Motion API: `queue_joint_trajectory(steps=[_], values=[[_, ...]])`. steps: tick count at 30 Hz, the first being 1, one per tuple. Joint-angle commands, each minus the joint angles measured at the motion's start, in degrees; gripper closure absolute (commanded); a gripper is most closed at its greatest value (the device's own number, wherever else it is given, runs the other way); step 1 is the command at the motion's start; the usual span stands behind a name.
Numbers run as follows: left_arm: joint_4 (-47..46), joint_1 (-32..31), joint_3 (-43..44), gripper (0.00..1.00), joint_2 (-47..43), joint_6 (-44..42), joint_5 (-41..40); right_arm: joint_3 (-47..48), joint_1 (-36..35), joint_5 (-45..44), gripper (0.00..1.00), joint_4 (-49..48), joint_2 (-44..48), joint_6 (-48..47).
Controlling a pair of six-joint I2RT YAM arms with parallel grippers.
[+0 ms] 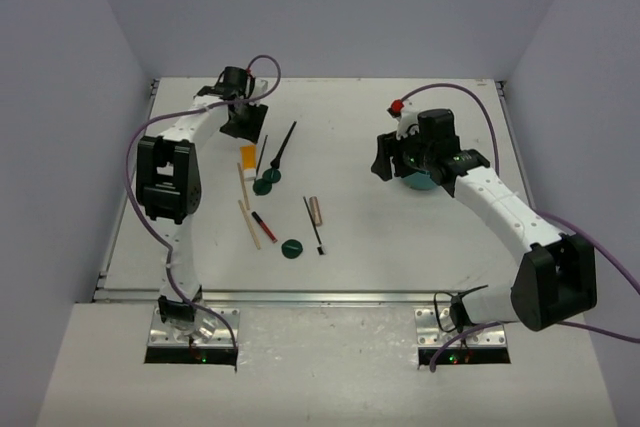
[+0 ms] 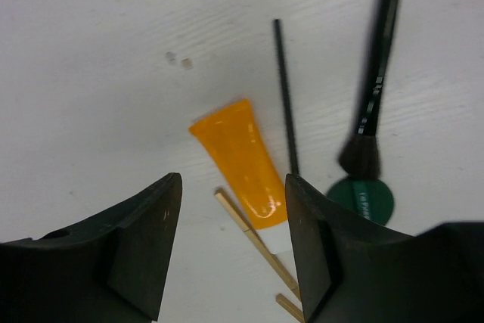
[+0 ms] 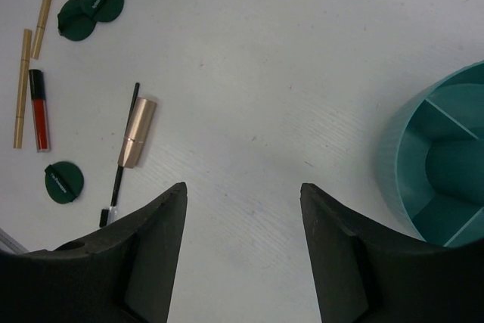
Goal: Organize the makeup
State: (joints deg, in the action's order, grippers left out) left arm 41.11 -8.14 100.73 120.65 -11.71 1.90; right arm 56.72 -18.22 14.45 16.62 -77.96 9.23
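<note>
The makeup lies scattered left of centre. An orange wedge-shaped tube (image 1: pixel 248 156) (image 2: pixel 242 160), a black brush (image 1: pixel 283 147) (image 2: pixel 374 88), a thin black stick (image 2: pixel 286 96) and two dark green discs (image 1: pixel 264 185) (image 2: pixel 367 198) sit together. Nearer are wooden sticks (image 1: pixel 250 225) (image 2: pixel 253 236), a red-black pencil (image 1: pixel 263 226) (image 3: pixel 38 119), a beige tube (image 1: pixel 316 210) (image 3: pixel 136 132) and a third green disc (image 1: pixel 292 248) (image 3: pixel 63 181). My left gripper (image 1: pixel 245 127) (image 2: pixel 233 183) hovers open over the orange tube. My right gripper (image 1: pixel 383 162) (image 3: pixel 243 187) is open over bare table.
A teal round divided container (image 1: pixel 415 182) (image 3: pixel 439 164) stands right of centre, mostly under my right wrist. Another thin black brush (image 1: pixel 313 224) lies beside the beige tube. White walls close in the table on the left, back and right.
</note>
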Motion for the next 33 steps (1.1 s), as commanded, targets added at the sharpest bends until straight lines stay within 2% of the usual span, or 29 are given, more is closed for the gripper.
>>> queue_joint_trajectory(steps=[1, 14, 21, 28, 33], values=[[-2.64, 1.50, -1.07, 0.44, -1.93, 2.12, -6.78, -0.12, -0.80, -3.33, 0.38, -1.64, -0.48, 1.02], [-0.67, 3.39, 0.22, 0.41, 2.97, 4.47, -0.58, -1.39, -1.20, -3.48, 0.37, 0.00, 0.00, 0.14], [-0.94, 3.39, 1.93, 0.40, 6.77, 4.83, -0.49, -2.05, -1.38, -2.85, 0.37, 0.09, 0.26, 0.17], [-2.80, 3.39, 1.05, 0.43, 8.26, 6.81, -1.57, -1.62, -1.46, -3.06, 0.37, 0.87, 0.26, 0.35], [-2.71, 3.36, 0.14, 0.46, 7.92, 8.15, 0.47, -1.38, -1.46, -3.71, 0.37, 1.03, 0.32, -0.29]])
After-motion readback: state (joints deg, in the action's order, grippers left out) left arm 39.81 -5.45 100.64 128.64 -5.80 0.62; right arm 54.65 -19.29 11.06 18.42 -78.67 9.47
